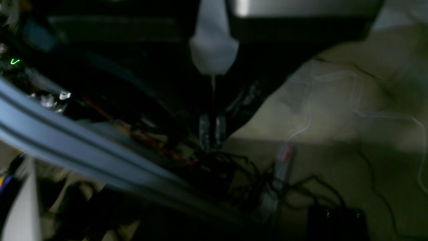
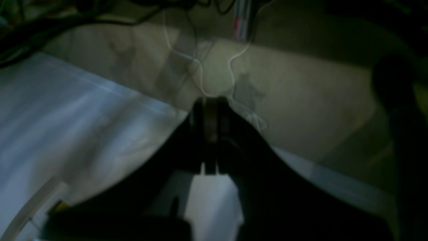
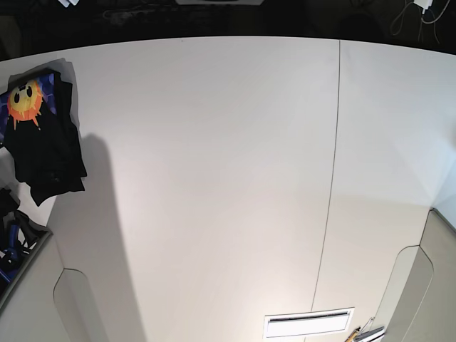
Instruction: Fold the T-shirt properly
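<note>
The black T-shirt [image 3: 44,146] hangs bunched at the far left edge of the white table [image 3: 214,178], its orange sun-face print [image 3: 24,102] on blue facing up at the top. In the right wrist view my right gripper [image 2: 210,110] is shut, with no fabric in the fingers, over the table's edge. My left gripper [image 1: 211,130] looks down past the table at the floor; its two dark fingers stand close together with nothing between them. The view is dark and blurred.
A grey metal rail [image 1: 67,140] and a tangle of cables [image 1: 260,177] lie below the left gripper. White cables [image 2: 200,73] run over the floor under the right gripper. A seam [image 3: 331,178] runs down the table. A white slotted plate [image 3: 308,324] sits near its front edge.
</note>
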Available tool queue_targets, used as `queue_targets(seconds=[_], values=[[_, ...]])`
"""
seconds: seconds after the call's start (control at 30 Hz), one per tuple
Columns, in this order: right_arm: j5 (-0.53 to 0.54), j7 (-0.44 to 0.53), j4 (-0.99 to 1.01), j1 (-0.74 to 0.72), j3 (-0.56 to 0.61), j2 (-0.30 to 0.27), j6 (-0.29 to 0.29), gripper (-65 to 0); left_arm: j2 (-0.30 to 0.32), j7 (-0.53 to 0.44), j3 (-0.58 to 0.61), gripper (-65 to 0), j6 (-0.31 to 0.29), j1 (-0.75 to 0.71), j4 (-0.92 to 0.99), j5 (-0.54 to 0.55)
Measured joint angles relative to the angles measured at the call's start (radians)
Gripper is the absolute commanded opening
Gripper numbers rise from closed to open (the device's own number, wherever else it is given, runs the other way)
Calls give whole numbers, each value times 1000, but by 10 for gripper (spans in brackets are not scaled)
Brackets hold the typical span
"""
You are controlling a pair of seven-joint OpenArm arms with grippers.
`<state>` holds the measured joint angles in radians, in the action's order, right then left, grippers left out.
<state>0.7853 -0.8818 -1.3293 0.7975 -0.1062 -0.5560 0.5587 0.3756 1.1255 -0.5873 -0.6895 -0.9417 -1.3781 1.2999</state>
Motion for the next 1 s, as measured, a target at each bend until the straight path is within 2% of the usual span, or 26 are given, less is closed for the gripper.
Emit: queue_targets(seconds=[0.13, 0.3, 0.37, 0.4, 0.47, 0.53, 0.57, 0.67, 0.87, 0.93, 1.0], values=[[-35, 105, 210, -104, 144, 3, -2, -650, 33, -291, 208, -643, 0, 8, 97, -226], [-111, 263, 391, -233, 289, 25, -4, -650, 26, -633, 425, -643, 0, 113, 180, -558], [-182, 363, 443, -278, 324, 51, -31, -650, 26, -785, 508, -643, -1, 180, 235, -708], [-207, 418, 470, -298, 335, 68, -59, -650, 26, -829, 548, -643, 0, 221, 267, -774], [-264, 504, 525, -344, 355, 105, -122, -650, 14, -842, 619, -643, 4, 315, 333, -893], [-273, 536, 583, -395, 376, 140, -166, -650, -20, -847, 671, -643, 139, 408, 409, -966], [-273, 548, 610, -422, 385, 158, -185, -650, -37, -850, 691, -643, 187, 452, 449, -998], [-276, 559, 695, -502, 403, 211, -272, -650, -74, -890, 724, -643, 278, 551, 567, -1065], [-274, 685, 825, -620, 404, 314, -459, -650, -121, -941, 727, -644, 310, 678, 760, -1132], [-273, 698, 844, -645, 404, 344, -534, -650, -127, -943, 727, -650, 310, 710, 801, -1142], [-274, 696, 847, -660, 404, 367, -582, -650, -124, -943, 726, -650, 311, 728, 819, -1142]])
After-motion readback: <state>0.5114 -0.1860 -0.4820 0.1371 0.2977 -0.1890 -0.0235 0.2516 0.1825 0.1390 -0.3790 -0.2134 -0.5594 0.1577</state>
